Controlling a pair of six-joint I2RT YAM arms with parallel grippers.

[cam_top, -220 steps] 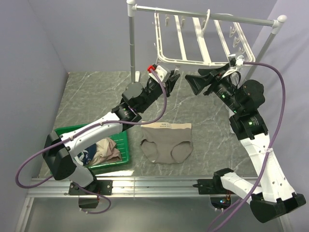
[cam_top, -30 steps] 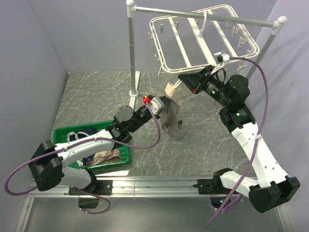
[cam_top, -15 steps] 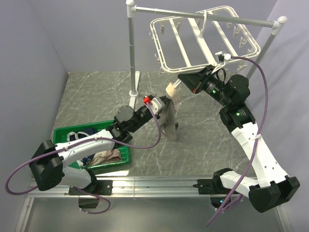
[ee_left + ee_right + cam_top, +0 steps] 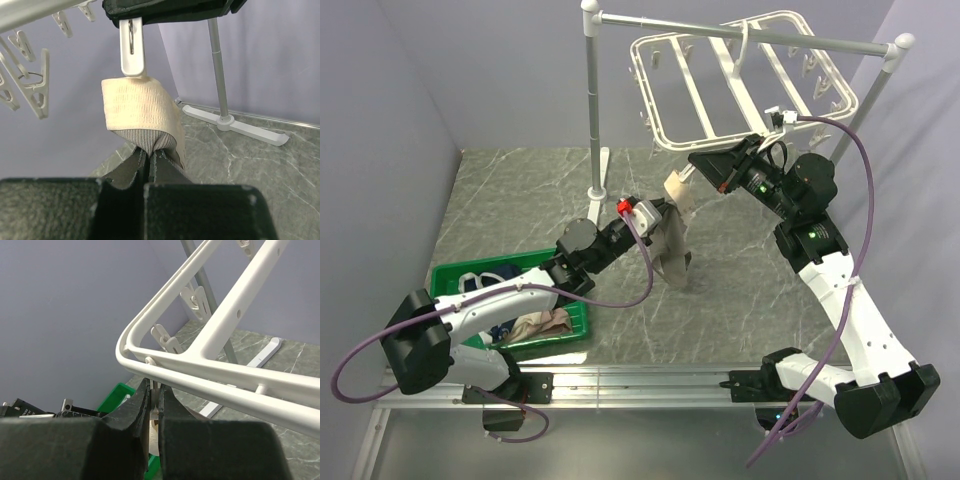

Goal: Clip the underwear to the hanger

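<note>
The clipping step is in hand. The underwear is held off the marble table, hanging at about 7 o'clock from the near corner of the hanger. The left gripper is clamped on the grey fabric just below the beige waistband. That band is raised against the lower end of a white clip. The right gripper is pressed together on this clip at 12 o'clock in the left wrist view. Whether the clip's mouth already bites the band cannot be told. Next, the band should be pushed fully into the mouth. The clip should be released first, the fabric only afterwards.
</note>
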